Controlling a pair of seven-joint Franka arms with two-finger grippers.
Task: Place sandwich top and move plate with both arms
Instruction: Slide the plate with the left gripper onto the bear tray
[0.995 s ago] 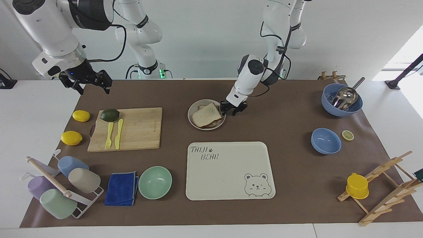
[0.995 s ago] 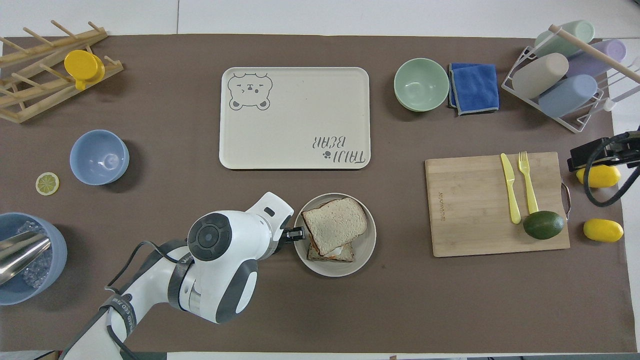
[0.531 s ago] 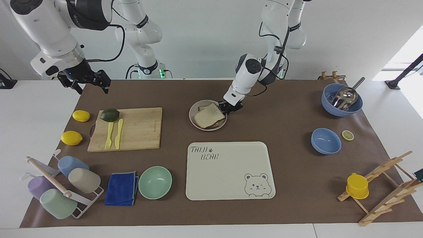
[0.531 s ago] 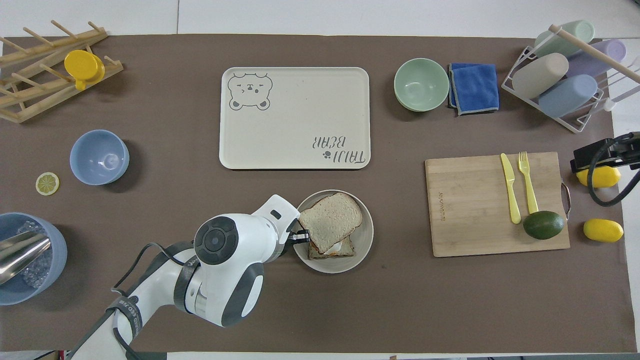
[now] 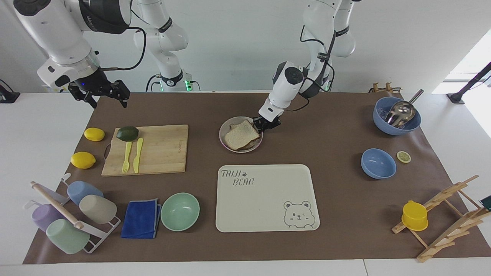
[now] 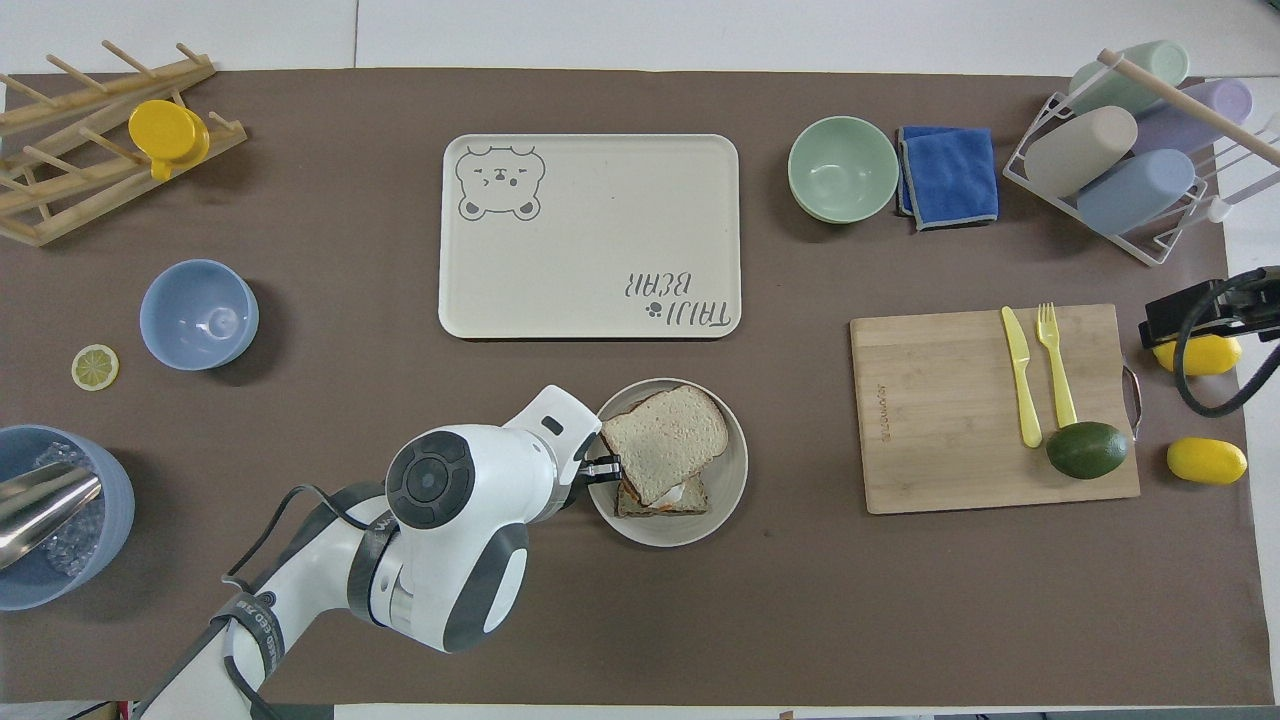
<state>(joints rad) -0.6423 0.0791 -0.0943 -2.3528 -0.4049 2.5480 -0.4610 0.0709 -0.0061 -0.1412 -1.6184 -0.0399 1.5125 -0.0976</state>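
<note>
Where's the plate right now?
The plate sits mid-table, nearer the robots than the bear tray, with the left hand at its rim.

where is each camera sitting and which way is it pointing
Facing view: high across the table, looking toward the robots; both arms show at the top, the left gripper at the plate rim, the right gripper waiting over the table corner by the lemons.
Overhead view: high above the robots' end, looking forward and steeply down; the left arm enters from the bottom, its left gripper at the plate; only the right gripper shows.
Shared: the plate, the sandwich top, the tray, half a turn apart.
</note>
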